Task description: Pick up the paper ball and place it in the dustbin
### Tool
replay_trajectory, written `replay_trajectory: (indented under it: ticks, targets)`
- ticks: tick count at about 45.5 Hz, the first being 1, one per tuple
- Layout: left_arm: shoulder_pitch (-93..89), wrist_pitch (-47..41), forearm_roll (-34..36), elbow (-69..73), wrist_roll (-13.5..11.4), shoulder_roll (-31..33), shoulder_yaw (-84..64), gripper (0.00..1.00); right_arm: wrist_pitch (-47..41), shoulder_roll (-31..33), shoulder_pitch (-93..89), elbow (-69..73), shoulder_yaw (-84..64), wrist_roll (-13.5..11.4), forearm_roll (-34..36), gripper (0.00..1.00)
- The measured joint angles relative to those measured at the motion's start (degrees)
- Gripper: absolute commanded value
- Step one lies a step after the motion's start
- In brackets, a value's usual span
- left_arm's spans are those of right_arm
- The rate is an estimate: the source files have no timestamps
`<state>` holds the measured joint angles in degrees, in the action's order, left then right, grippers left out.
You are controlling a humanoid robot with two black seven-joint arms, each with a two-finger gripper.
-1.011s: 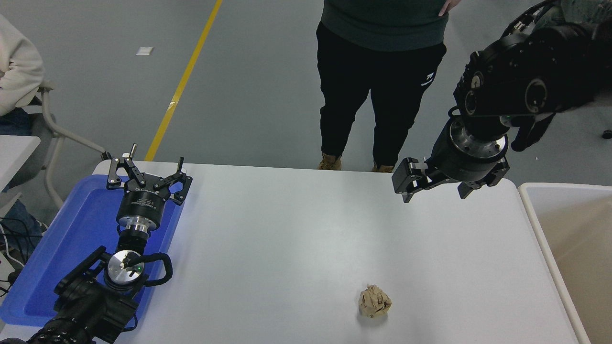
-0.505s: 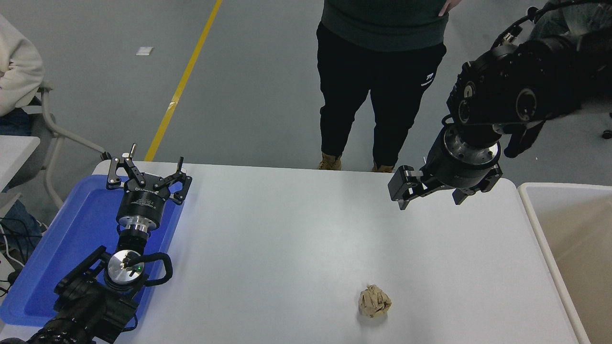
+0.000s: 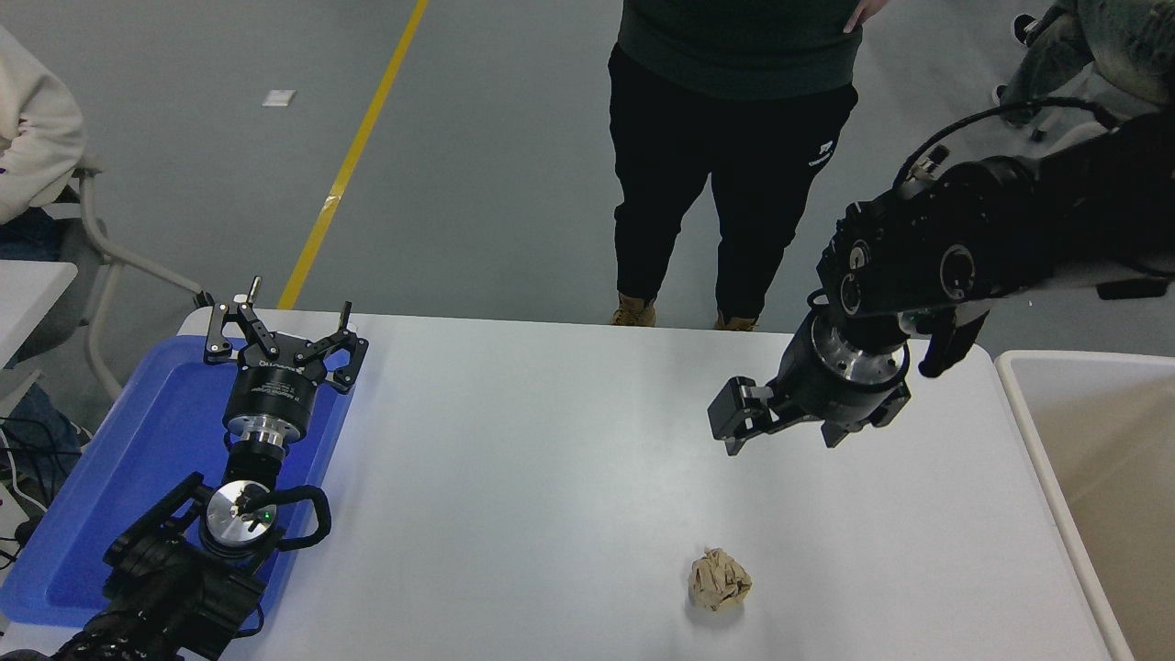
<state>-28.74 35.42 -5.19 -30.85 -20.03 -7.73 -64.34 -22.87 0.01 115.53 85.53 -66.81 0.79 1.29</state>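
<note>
The paper ball (image 3: 719,579), a wrinkly tan-brown wad, lies alone on the white table (image 3: 551,477) near its front edge, right of centre. My right gripper (image 3: 780,439) hangs open and empty above the table, behind the ball and a little to its right, well apart from it. The off-white dustbin (image 3: 1102,477) stands off the table's right edge, its beige inside showing. My left gripper (image 3: 283,330) is parked open and empty over the blue tray at the lower left.
A shallow blue plastic tray (image 3: 138,459) lies on the table's left end under my left arm. A person (image 3: 734,138) in dark clothes stands at the table's far edge. Another person sits at the far left by a chair (image 3: 101,248).
My right arm has come down and to the left, from the table's far right corner toward the paper ball. The ball and my left arm have not moved.
</note>
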Motion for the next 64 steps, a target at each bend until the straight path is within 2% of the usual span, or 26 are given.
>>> replay_trajectory:
  ticks: [15, 27, 64]
  targets:
    - [0.0, 0.0, 0.0, -0.05, 0.08, 0.0, 0.0, 1.0, 8.14, 0.0, -10.35, -1.05, 1.65, -0.01, -4.97, 1.0]
    - [0.0, 0.06, 0.01, -0.07, 0.08, 0.0, 0.0, 1.0, 12.33, -0.01, -16.46, -2.61, 3.41, -0.08, -6.05, 1.0]
    - [-0.05, 0.09, 0.0, -0.08, 0.07, 0.0, 0.01, 1.0, 17.07, -0.01, -28.91, -9.64, 9.38, -0.01, -5.86, 1.0]
